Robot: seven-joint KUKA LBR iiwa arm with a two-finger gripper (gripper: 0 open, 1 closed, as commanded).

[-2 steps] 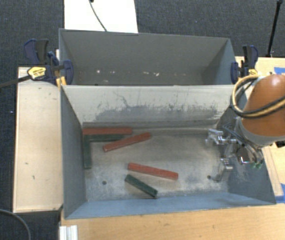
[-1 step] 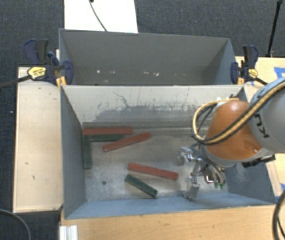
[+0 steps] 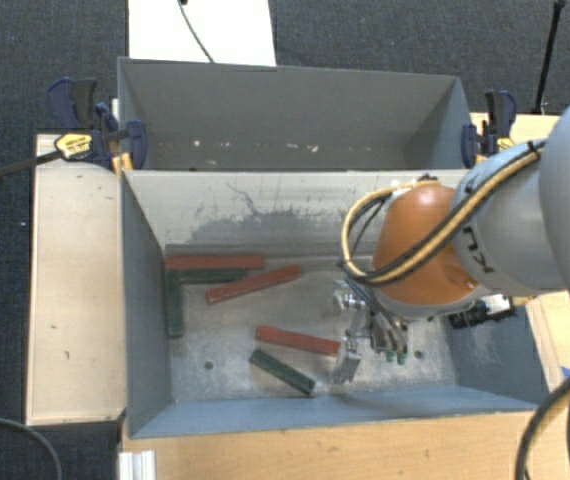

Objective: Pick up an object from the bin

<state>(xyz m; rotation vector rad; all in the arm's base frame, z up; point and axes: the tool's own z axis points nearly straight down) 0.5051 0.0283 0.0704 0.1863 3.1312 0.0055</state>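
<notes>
End effector (image 3: 349, 360), its opening beyond my telling, hangs low at the right end of the red bar (image 3: 298, 341) near the front wall of the bin (image 3: 265, 410); I judge an end-on grip may slip or drag the adjacent green bar (image 3: 283, 371).

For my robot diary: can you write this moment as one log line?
claw: low in bin, at one end of red bar | also near: dark green bar | grip: cannot tell
</notes>
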